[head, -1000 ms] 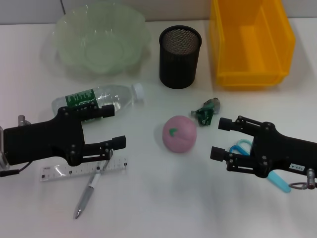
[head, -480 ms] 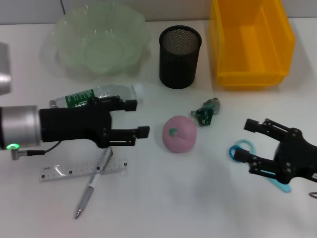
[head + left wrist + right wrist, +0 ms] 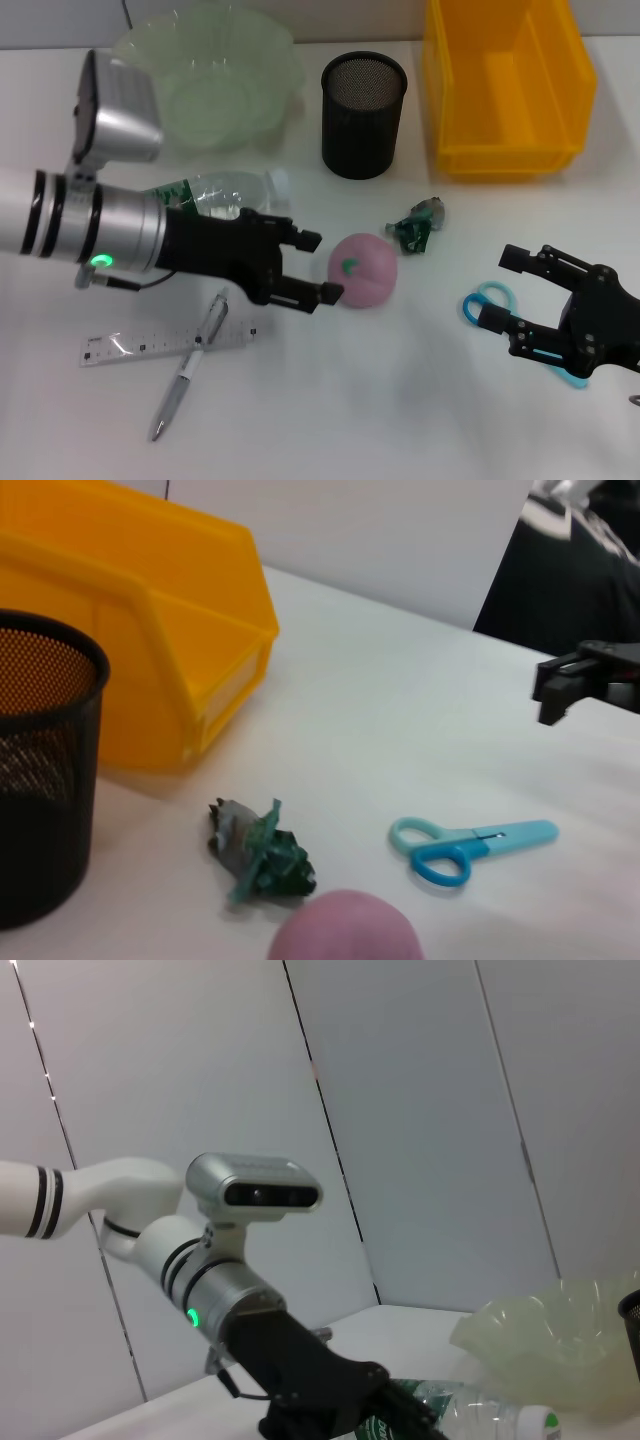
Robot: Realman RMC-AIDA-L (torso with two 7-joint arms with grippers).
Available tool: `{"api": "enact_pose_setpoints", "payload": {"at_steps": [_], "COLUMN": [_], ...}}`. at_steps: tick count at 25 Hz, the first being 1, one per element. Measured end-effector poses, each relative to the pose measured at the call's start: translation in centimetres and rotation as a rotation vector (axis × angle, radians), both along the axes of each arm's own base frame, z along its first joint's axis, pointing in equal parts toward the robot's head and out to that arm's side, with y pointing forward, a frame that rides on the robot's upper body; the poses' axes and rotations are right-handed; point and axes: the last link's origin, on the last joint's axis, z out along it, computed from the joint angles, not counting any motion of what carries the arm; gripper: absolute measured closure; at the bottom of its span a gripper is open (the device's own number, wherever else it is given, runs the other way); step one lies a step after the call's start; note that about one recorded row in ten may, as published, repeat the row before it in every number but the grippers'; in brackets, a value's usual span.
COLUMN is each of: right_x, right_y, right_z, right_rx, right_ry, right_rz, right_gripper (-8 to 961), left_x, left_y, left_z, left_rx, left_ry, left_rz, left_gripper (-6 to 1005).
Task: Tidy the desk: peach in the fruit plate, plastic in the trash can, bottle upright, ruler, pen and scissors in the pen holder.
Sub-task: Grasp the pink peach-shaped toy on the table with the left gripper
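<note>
Left end effector (image 3: 318,268) is at the peach (image 3: 363,271), jaws spread wide and empty, fingertips just beside its left flank. The peach sits mid-bench, between bottle (image 3: 215,194) and scissors (image 3: 525,325). Best play, I'd say: straddle the widest part squarely before squeezing, because a round toy rolls off a glancing pinch. Right end effector (image 3: 505,289) hangs open over the scissors.

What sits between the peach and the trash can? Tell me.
In the head view, a crumpled green plastic wrapper lies on the desk between the peach and the trash can. The left wrist view shows it too.
</note>
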Motion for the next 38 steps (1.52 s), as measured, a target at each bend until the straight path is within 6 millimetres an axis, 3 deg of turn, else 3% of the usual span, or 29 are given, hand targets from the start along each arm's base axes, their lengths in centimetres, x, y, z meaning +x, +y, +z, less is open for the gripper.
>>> {"api": "enact_pose_setpoints", "payload": {"at_steps": [7, 21, 38], "right_x": [0.0, 0.0, 0.0], "right_y": [0.0, 0.0, 0.0], "right_z": [0.0, 0.0, 0.0], "right_rx": [-0.002, -0.010, -0.013], "right_ry": [0.004, 0.012, 0.017], "right_rz": [-0.002, -0.013, -0.020], "right_gripper": [141, 142, 141], "left_x": [1.8, 3.4, 3.9], "left_y": [1.5, 1.9, 1.9], "left_z": [-0.8, -2.8, -4.4], "left_rx": [0.021, 0.034, 0.055], "left_ry": [0.060, 0.091, 0.115], "left_rz": [-0.047, -0.116, -0.136], "left_gripper": [232, 236, 241]}}
